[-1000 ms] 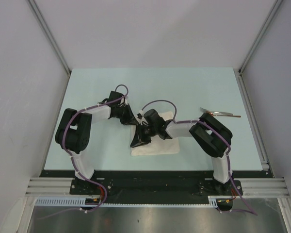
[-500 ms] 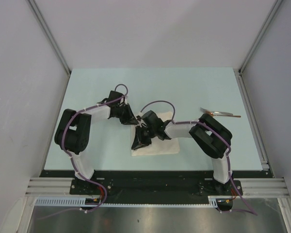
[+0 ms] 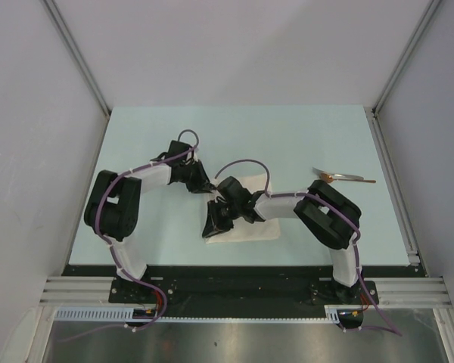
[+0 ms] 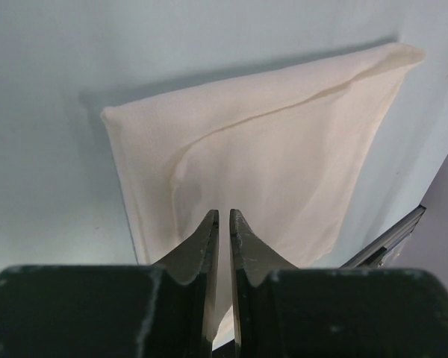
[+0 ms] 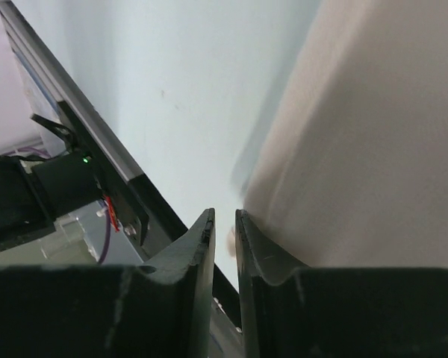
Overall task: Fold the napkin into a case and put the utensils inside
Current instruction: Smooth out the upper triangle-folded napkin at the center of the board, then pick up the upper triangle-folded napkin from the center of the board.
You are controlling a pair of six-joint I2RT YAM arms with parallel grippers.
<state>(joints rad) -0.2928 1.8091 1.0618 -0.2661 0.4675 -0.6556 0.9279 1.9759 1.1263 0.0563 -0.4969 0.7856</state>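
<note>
The napkin [image 3: 251, 225] lies folded on the table's middle, cream, with an upper layer creased diagonally in the left wrist view [image 4: 284, 149]. My left gripper [image 3: 209, 190] is at its far left corner, jaws a sliver apart, tips [image 4: 224, 215] low over the cloth with nothing clearly pinched. My right gripper [image 3: 211, 227] is at the near left corner. Its jaws [image 5: 224, 216] are nearly together with a bit of cream cloth between them, and the napkin [image 5: 373, 134] bulges just to their right. The spoon [image 3: 346, 178] lies far right, away from both grippers.
The table's black near edge and metal rail [image 5: 108, 153] run close under my right gripper. Grey walls enclose the table on three sides. Both arms crowd over the napkin's left half.
My right gripper has slid left and toward the near edge along the napkin's left side. The left gripper has hardly moved. The spoon is unchanged.
</note>
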